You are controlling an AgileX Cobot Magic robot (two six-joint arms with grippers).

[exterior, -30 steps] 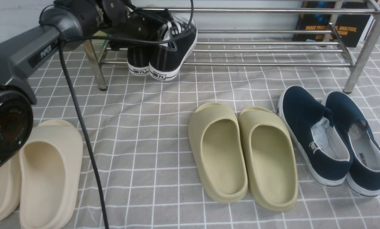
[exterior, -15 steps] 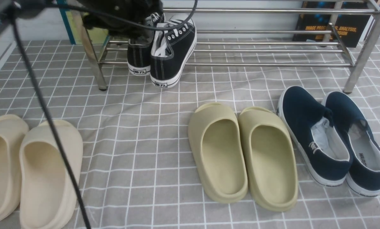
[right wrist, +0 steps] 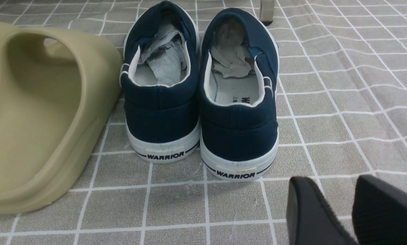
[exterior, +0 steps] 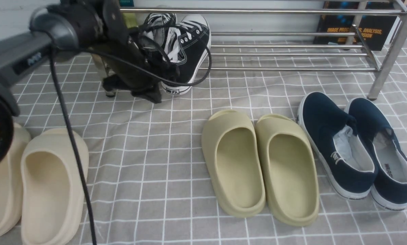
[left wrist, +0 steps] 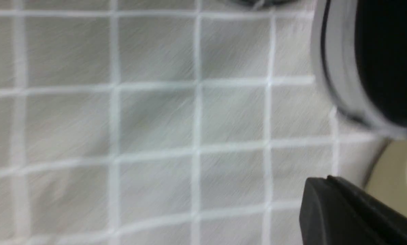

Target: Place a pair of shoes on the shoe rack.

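Note:
The pair of black canvas sneakers [exterior: 186, 47] with white laces sits on the low bars at the left end of the silver shoe rack [exterior: 292, 53], heels hanging over the front bar. My left gripper [exterior: 145, 93] hangs low over the cloth just in front of them, beside the rack's left leg, and holds nothing. The blurred left wrist view shows its fingers [left wrist: 326, 178] pressed together, with a sneaker's heel [left wrist: 387, 58] close by. My right gripper [right wrist: 339, 183] is slightly open and empty in front of the navy slip-ons [right wrist: 237, 102]; it is out of the front view.
Olive foam slippers [exterior: 258, 163] lie mid-cloth, navy slip-ons [exterior: 356, 146] to their right and cream slippers [exterior: 50, 183] at the near left. The left arm's cable [exterior: 70, 136] trails across the cloth. A dark book [exterior: 356, 27] leans behind the rack.
My left gripper moved away from the sneakers on the rack, closed and came down in front of the rack's left leg. The sneakers stay on the bars.

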